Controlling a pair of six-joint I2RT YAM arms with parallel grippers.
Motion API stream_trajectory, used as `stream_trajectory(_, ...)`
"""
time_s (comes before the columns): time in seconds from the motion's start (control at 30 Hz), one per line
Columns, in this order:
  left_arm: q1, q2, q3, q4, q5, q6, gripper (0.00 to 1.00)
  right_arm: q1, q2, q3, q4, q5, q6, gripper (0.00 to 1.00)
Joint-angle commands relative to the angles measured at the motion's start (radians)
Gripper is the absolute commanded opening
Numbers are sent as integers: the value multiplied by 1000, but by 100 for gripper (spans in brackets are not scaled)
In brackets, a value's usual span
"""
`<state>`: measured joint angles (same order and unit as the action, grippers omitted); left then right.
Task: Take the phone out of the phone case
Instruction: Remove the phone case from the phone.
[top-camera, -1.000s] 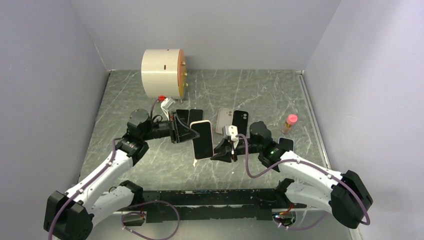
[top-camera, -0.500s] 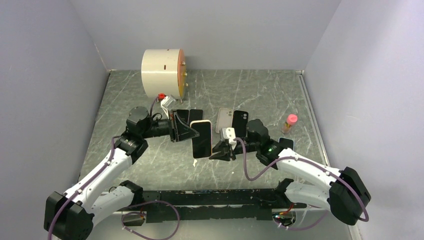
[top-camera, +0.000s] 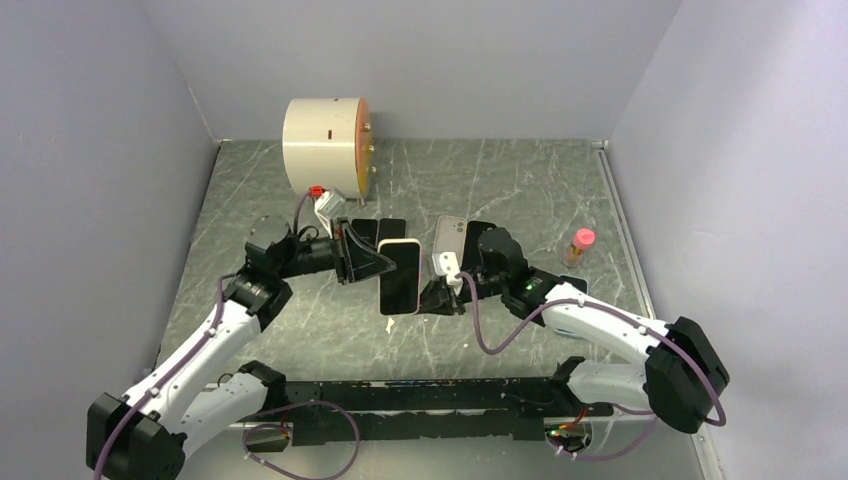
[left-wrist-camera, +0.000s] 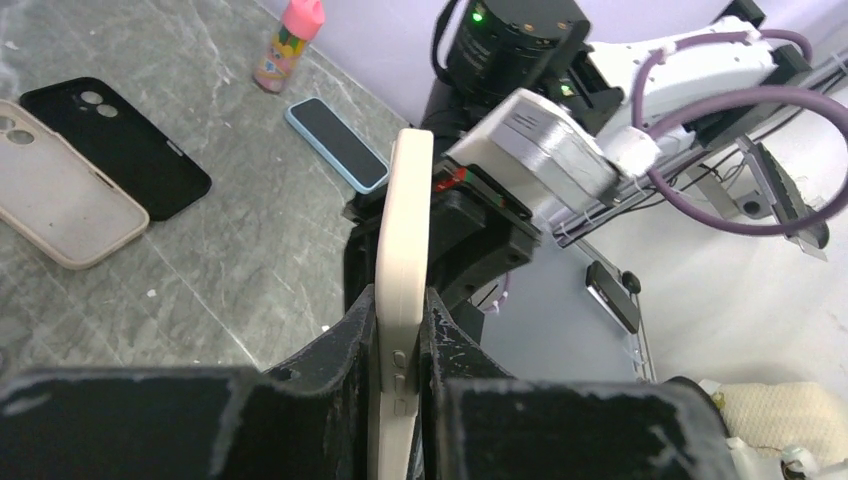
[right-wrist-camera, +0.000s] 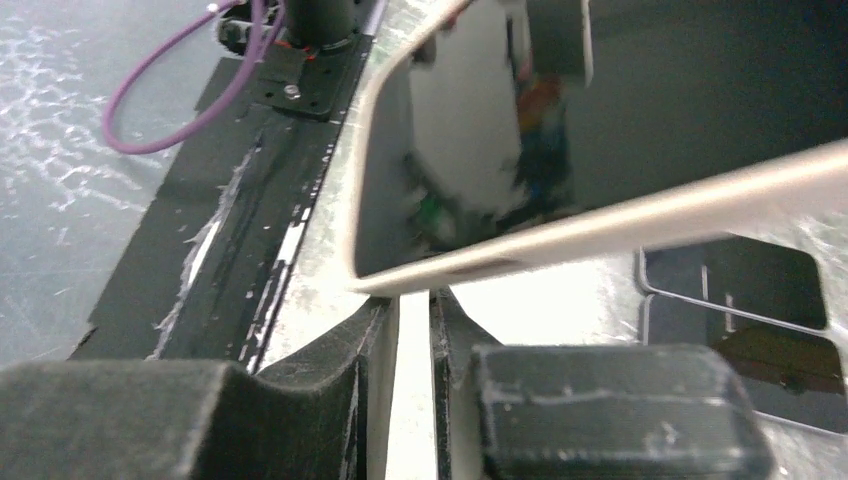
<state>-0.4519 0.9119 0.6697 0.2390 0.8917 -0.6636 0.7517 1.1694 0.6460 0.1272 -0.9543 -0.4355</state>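
Observation:
The phone in its cream case (top-camera: 398, 277) is held on edge over the middle of the table. My left gripper (top-camera: 372, 265) is shut on its left long edge. In the left wrist view the case (left-wrist-camera: 405, 230) stands upright between my fingers, at my left gripper (left-wrist-camera: 400, 300). My right gripper (top-camera: 432, 298) is at the phone's right edge. In the right wrist view the phone's dark screen (right-wrist-camera: 600, 110) and cream rim lie just beyond my right gripper (right-wrist-camera: 412, 305), whose jaws stand a narrow gap apart with only bright table between them.
An empty cream case (top-camera: 448, 240) and an empty black case (top-camera: 482, 235) lie behind the phone, and dark phones (top-camera: 378, 230) lie behind the left gripper. A pink-capped bottle (top-camera: 578, 246) stands right. A white cylinder (top-camera: 325, 143) stands far left. A blue-cased phone (left-wrist-camera: 336, 143) lies near the right arm.
My right gripper has moved only slightly, staying at the phone's right edge. My left gripper has kept the phone in about the same place.

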Motion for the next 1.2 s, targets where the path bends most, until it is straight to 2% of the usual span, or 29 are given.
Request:
stream_trajectory(0.0, -21, -88, 8, 19, 16, -2, 2, -8, 1, 30, 156, 38, 64, 12)
stream_trajectory(0.1, -22, -123, -22, 22, -77, 38, 3, -9, -24, -15, 210, 27, 150, 29)
stream_trajectory(0.2, -22, -125, -47, 83, -91, 30, 2, -9, -45, -41, 254, 23, 221, 42)
stream_trajectory(0.3, -22, -110, -56, 127, -77, 12, 3, -8, -55, -51, 275, -8, 259, 48)
stream_trajectory(0.57, -22, -157, -50, 70, -140, 59, 3, -8, -70, -59, 175, -9, 205, 63)
stream_trajectory(0.73, -22, -155, -65, 96, -148, 55, 2, -8, -87, -72, 228, -33, 258, 68)
stream_trajectory(0.9, -22, -125, -72, 146, -125, 30, 3, -8, -77, -70, 308, -52, 319, 68)
stream_trajectory(1.17, -22, -122, -80, 178, -124, 17, 3, -7, -38, -53, 338, -57, 336, 59)
